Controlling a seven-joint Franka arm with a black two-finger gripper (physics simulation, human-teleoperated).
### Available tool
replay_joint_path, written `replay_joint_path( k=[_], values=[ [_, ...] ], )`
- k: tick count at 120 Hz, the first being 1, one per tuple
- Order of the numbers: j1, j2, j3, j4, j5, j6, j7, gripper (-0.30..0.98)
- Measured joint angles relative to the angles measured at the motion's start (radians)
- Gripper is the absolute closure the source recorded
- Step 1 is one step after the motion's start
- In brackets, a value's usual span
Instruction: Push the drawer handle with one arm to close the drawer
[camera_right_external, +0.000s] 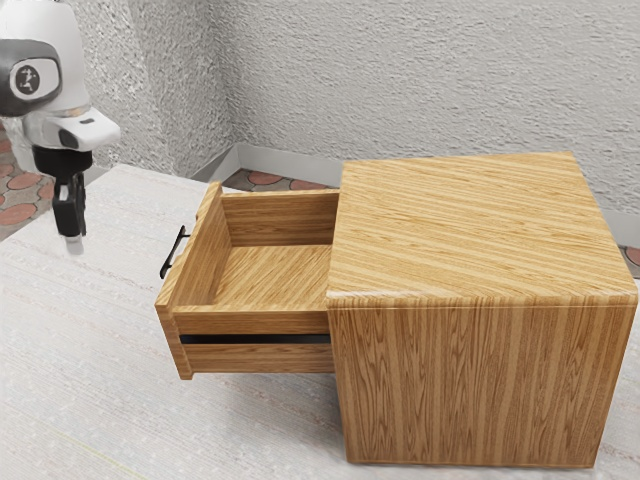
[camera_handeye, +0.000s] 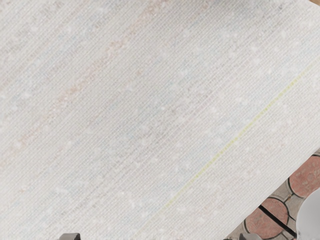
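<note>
The jaws (camera_right_external: 75, 245), open or closed I could not tell, were apart from the handle (camera_right_external: 171, 251) on the drawer's (camera_right_external: 195, 265) front, inside the table's (camera_right_external: 130, 185) edges, and needed to meet it level, then push straight toward the cabinet (camera_right_external: 470, 230).

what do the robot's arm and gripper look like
The arm is white with smooth, rounded housings. A dark grey section carries a white, rounded cap marked with a dark round emblem, and the white part lower down bears a small dark patch. The gripper is black and narrow, ending in a pale grey tip.
</note>
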Motion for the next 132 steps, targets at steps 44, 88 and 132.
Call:
replay_joint_path(
  k=[44, 88, 132],
  values=[
    [0.173, 0.152, -0.245, 0.059, -0.052, 0.263, 0.115, 0.73],
    [0.177, 0.082, -0.268, -0.04, -0.13, 0.319, 0.18, 0.78],
    [0.171, 0.097, -0.304, -0.044, -0.16, 0.327, 0.216, 0.79]
  ],
)
